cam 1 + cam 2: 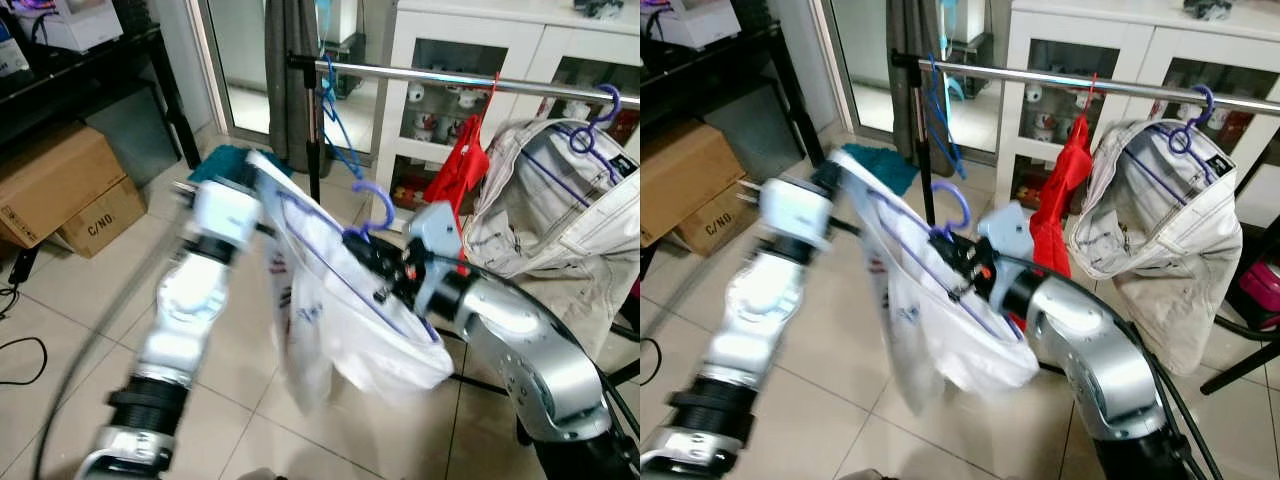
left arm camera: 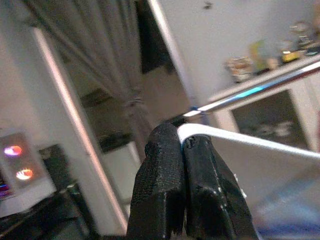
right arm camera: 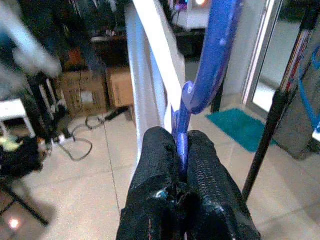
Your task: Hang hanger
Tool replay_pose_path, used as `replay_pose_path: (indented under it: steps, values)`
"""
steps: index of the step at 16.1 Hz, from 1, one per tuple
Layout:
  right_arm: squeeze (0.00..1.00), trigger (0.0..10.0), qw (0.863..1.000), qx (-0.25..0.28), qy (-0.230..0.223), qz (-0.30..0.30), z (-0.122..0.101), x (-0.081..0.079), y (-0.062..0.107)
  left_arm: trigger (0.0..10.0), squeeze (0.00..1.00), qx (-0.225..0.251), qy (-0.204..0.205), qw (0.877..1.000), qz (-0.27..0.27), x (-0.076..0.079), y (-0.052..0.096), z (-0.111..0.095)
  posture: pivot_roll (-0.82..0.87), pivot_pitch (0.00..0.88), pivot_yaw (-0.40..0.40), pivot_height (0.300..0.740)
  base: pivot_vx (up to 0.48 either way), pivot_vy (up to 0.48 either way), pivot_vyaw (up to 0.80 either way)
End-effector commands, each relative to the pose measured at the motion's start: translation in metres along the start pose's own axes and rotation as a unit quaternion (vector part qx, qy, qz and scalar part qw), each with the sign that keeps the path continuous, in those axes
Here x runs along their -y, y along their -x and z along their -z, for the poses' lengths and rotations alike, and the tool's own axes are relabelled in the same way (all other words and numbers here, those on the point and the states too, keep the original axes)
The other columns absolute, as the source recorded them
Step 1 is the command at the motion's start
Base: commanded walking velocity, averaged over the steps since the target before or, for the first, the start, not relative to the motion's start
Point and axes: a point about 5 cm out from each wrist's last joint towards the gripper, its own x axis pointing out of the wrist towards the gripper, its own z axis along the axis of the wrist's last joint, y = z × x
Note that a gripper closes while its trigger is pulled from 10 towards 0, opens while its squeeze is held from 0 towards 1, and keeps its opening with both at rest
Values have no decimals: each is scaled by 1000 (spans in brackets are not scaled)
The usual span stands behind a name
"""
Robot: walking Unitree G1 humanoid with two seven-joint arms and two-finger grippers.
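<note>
Both arms up in front of the robot, left arm motion-blurred in the head views, so its outline is hard to read. Right gripper clenched on the purple hanger, fingers pinching the hanger neck just under the hook; in the left eye view the fingers are visible in front of the white garment. Left gripper clamped on the edge of that white garment, a thin fold of fabric between the pads. The garment hangs on the purple hanger, stretched between the two grippers, lower part drooping; print on it too blurred to read. Hanger is held below and near side of the metal rail, hook up, not on the rail.

On the rail, further back: a red cloth, a white jacket on another purple hanger, and a blue hanger near the pole end; the jacket is cut off at the right edge. Grey curtain behind the pole.

Left side: cardboard boxes under a black shelf, contents not visible. Teal mat on the tiled floor, partly covered by the left arm. Far back, white cabinet with glass doors; small items inside too small to tell.
</note>
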Motion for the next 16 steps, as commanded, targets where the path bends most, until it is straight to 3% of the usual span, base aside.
replay_pose_path:
  steps: [1, 2, 3, 6, 9, 10, 12, 13, 14, 15, 16]
  values:
    - [0, 0, 999, 4, 3, -38, -1, -7, 4, 0, 0, -21, -4, 998, -57, -35, -11, -1, -137, 0, 78, 740, 0, 0, 0]
    - [0, 0, 999, 7, 2, -47, -2, -8, 5, 0, 0, -31, -6, 998, -62, -41, -12, 0, -137, 0, 78, 740, 0, 0, 0]
    - [0, 0, 997, 18, -3, -73, -7, -13, 10, 0, 0, -89, -23, 993, -71, -61, -13, 16, -141, 0, 86, 740, 0, 0, 0]
    - [0, 0, 994, 50, -23, -97, -18, -15, 17, 0, 0, -211, -34, 975, -68, -83, -1, 51, -143, 0, 94, 740, 0, 0, 0]
    - [0, 0, 993, 71, -41, -87, -23, -12, 19, 0, 0, -250, -10, 967, -40, -74, 11, 69, -145, 0, 97, 740, 0, 0, 0]
    - [0, 0, 991, 93, -69, -66, -26, -11, 14, 0, 0, -228, 53, 972, 26, -36, 10, 63, -141, 0, 101, 740, 0, 0, 0]
    - [0, 0, 988, 114, -99, -22, -29, -8, 5, 0, 0, -191, 114, 970, 97, 5, 8, 48, -135, 0, 96, 740, 0, 0, 0]
    - [0, 0, 985, 121, -122, 28, -29, -3, -4, 0, 0, -160, 160, 958, 179, 45, 10, 30, -133, 0, 95, 740, 0, 0, 0]
    - [0, 0, 982, 112, -131, 72, -25, 1, -12, 0, 0, -141, 185, 946, 225, 73, 12, 16, -129, 0, 95, 740, 0, 0, 0]
    - [0, 0, 982, 112, -131, 72, -25, 1, -12, 0, 0, -141, 185, 946, 225, 73, 12, 16, -129, 0, 95, 740, 0, 0, 0]
    - [0, 0, 980, 107, -135, 103, -22, 6, -15, 0, 0, -130, 197, 941, 242, 86, 12, 7, -128, 0, 97, 740, 0, 0, 0]
